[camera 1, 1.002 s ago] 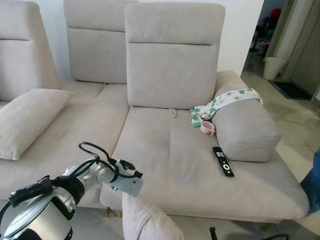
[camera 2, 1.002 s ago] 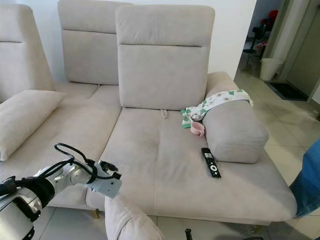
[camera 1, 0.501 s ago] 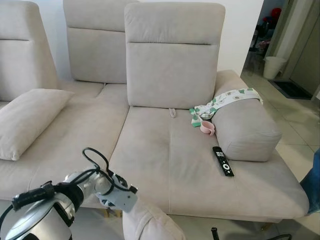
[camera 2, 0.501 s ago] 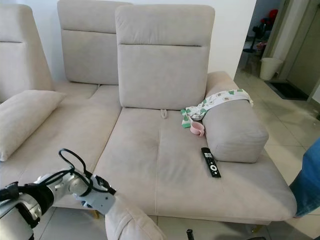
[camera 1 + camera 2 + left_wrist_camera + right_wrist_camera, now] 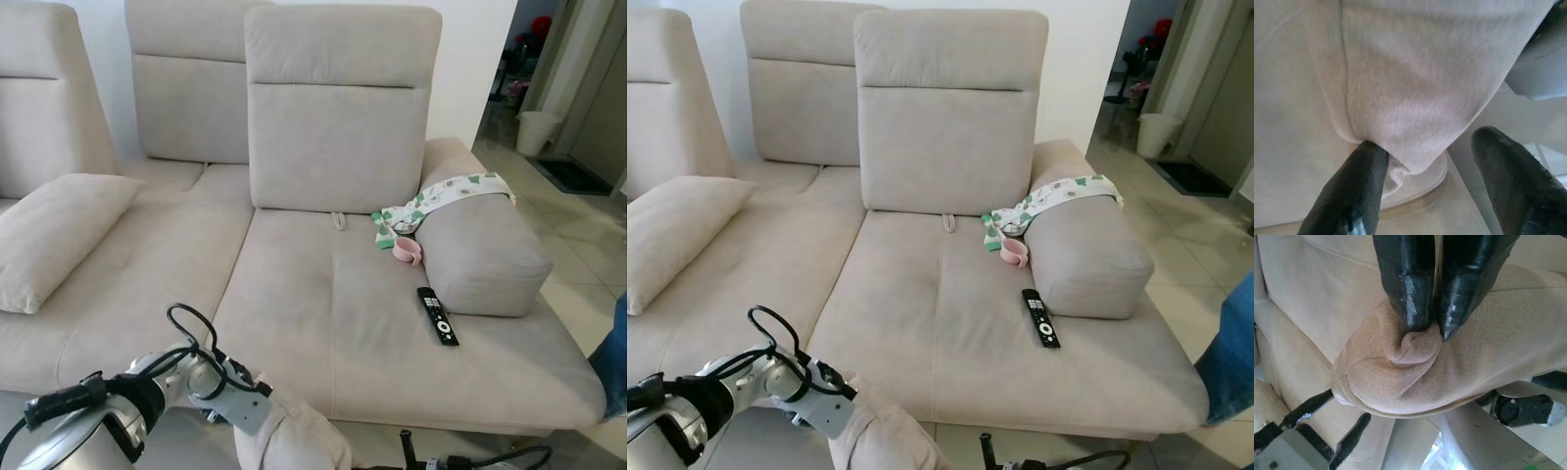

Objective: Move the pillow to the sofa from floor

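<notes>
Left pincer [image 5: 1425,166] now sits low against the pillow [image 5: 294,441], below the front edge of the sofa [image 5: 392,333]. A second ago my left wrist was held higher, level with the seat edge; it has dropped since, and the pillow's top corner is about as high as before. Fingers are spread: one fingertip [image 5: 1369,161] touches the pillow's seam at a corner, the other stands clear of the fabric. No grip on that side yet.

Right pincer [image 5: 1427,330] is pressed together, pinching a fold of the pillow's beige cover; the fabric bunches into a small knot between the tips.

Position of pillow: in front of the sofa's seat front, at the foot of the middle seat cushion, not on it. I cannot see whether its bottom rests on the floor.

Orientation: the part I can see stands roughly on end, the rounded corner pointing up toward the seat edge, so I judge the long axis near vertical and leaning slightly toward the sofa. Full length is cut off at the lower edge of the head views.

Judgement: one hold is secured, the second is being set; lift onto the seat not yet begun.
</notes>
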Robot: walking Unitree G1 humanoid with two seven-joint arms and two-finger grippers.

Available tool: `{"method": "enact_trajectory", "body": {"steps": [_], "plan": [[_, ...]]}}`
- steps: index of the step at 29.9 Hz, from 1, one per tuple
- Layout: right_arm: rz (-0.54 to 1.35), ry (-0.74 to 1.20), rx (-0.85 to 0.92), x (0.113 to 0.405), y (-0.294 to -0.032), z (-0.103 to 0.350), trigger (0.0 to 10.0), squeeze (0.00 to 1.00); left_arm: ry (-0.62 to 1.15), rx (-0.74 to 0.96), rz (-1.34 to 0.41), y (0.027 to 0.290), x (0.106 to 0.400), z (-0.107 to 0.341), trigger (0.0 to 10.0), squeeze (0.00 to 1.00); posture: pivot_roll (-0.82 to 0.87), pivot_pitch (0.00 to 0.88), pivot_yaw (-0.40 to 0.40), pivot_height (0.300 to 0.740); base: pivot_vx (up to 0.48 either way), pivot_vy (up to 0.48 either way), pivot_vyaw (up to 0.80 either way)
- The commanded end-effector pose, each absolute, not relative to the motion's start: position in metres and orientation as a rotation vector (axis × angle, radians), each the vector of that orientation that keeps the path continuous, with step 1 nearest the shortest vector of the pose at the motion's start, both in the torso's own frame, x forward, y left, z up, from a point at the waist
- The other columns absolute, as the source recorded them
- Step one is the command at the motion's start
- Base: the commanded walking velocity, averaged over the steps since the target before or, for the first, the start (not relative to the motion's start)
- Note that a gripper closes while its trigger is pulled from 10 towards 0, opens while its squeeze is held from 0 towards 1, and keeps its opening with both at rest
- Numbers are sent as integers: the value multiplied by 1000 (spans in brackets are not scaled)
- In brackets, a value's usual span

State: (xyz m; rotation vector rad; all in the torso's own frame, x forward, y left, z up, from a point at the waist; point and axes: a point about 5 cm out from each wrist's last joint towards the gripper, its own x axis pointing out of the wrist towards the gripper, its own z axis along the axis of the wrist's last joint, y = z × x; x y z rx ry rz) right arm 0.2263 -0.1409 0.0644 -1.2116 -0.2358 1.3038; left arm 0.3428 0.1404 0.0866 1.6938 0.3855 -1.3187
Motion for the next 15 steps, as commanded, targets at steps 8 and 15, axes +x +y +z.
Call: {"method": "enact_trajectory", "body": {"steps": [8,15], "plan": [[1297,-311,-1204,234,-124,76,0,0,388,1582,-1396,133,331,76,10000,0,127,34,17,545,0,0,0],[1275,-355,-1218,238,-121,84,0,0,450,1488,-1458,133,318,61,3843,0,120,35,20,545,0,0,0]]}}
